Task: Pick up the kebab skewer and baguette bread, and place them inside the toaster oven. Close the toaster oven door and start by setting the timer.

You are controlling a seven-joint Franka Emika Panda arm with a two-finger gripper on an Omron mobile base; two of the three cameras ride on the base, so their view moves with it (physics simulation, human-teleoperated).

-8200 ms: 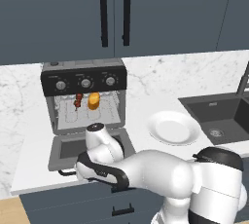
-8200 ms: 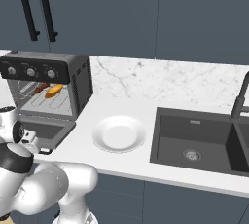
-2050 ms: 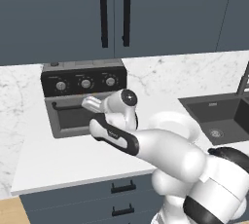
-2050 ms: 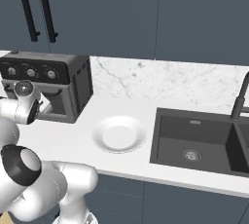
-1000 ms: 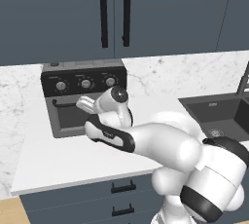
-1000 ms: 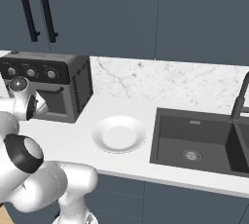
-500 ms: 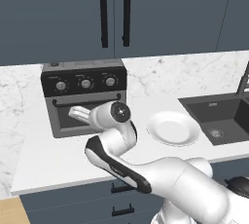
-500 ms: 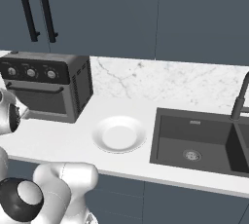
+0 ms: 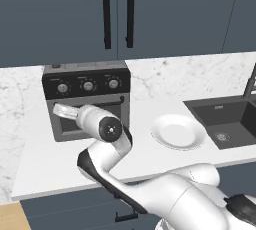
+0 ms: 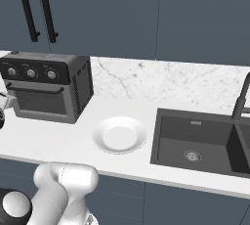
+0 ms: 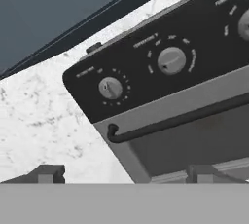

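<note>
Gripper: the gripper (image 11: 121,172) has its two dark fingertips (image 11: 46,173) spread wide apart, with nothing between them. It hangs in front of the toaster oven, at the left end of the door, just below the control panel.
Gripper seen from the base: in the left base view the gripper (image 9: 61,110) is a pale shape in front of the left part of the oven's door, at the end of the white arm (image 9: 107,139) that loops up from the lower right.
Toaster oven: the toaster oven (image 9: 87,99) is a boxy grey unit on the counter against the marble backsplash, under the dark cabinets.
Toaster oven door: the toaster oven door (image 10: 40,102) is shut and upright, with its black bar handle (image 11: 180,119) running across just below the panel. Through the glass nothing can be made out.
Knobs: three silver knobs sit in a row on the oven's black panel. In the hand view the left knob (image 11: 110,88) is nearest the gripper and the middle knob (image 11: 170,61) lies further along. The third is cut by the edge of that view.
Kebab skewer and baguette bread: cannot tell where they are, since the oven's dark window hides its inside.
Plate: a white plate (image 9: 178,131) lies on the counter to the right of the toaster oven, apart from it.
Sink: a dark sink (image 10: 197,140) is set in the counter beyond the plate, further from the oven.
Counter: the white counter (image 10: 68,138) carries the oven and the plate.
Cabinets: dark cabinets (image 9: 60,14) with black bar handles hang above the oven.
</note>
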